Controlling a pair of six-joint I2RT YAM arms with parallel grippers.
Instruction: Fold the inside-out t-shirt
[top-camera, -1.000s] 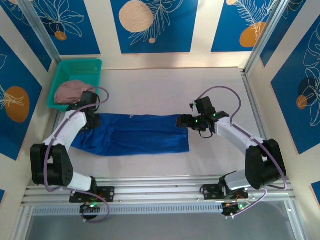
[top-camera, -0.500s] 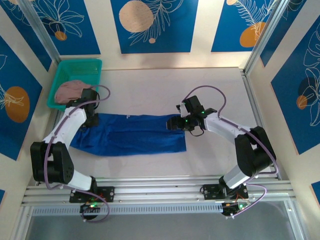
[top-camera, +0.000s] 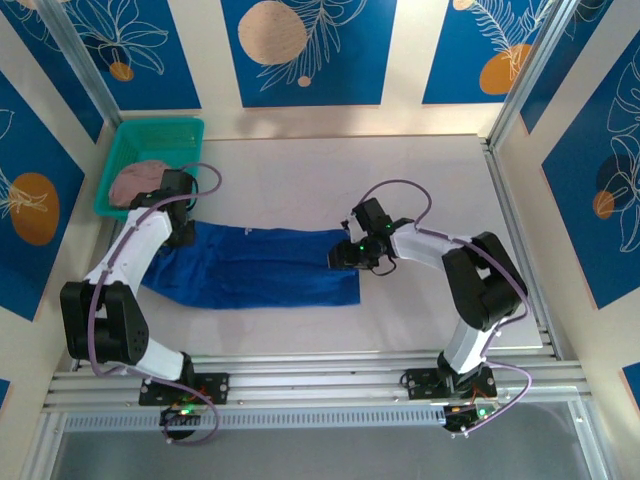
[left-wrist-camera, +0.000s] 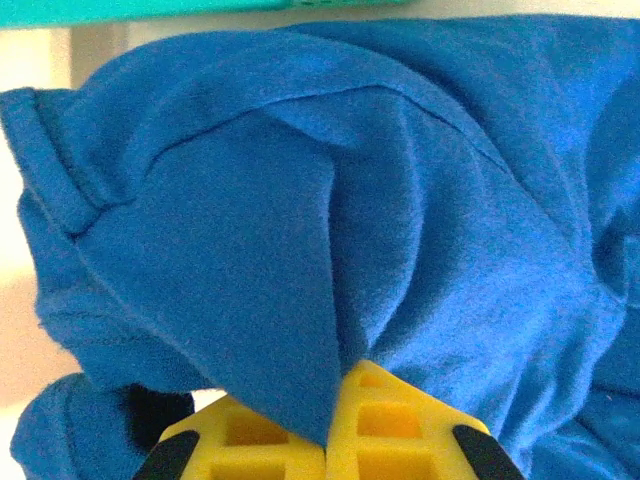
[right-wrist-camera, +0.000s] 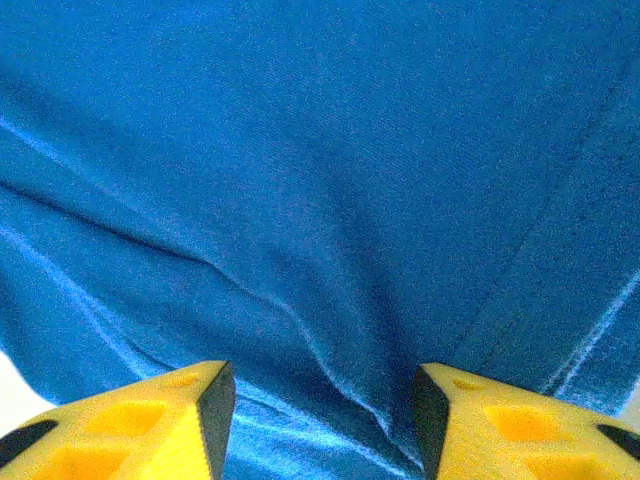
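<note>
Blue t-shirt (top-camera: 255, 268) stretched between 2 grippers: left gripper (left-wrist-camera: 325, 445) pinching its left end, right gripper (right-wrist-camera: 322, 392) half-open astride its right end, further left than 1 second ago.

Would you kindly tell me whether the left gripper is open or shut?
Shut. In the left wrist view, the left gripper has its yellow fingers pressed together, a fold of the blue t-shirt pinched between them.

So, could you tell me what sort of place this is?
Probably a robot test cell, not a home: a white table edged with aluminium rails, blue leaf-print panels as walls, and a left arm and right arm bolted there, handling a blue t-shirt.
</note>
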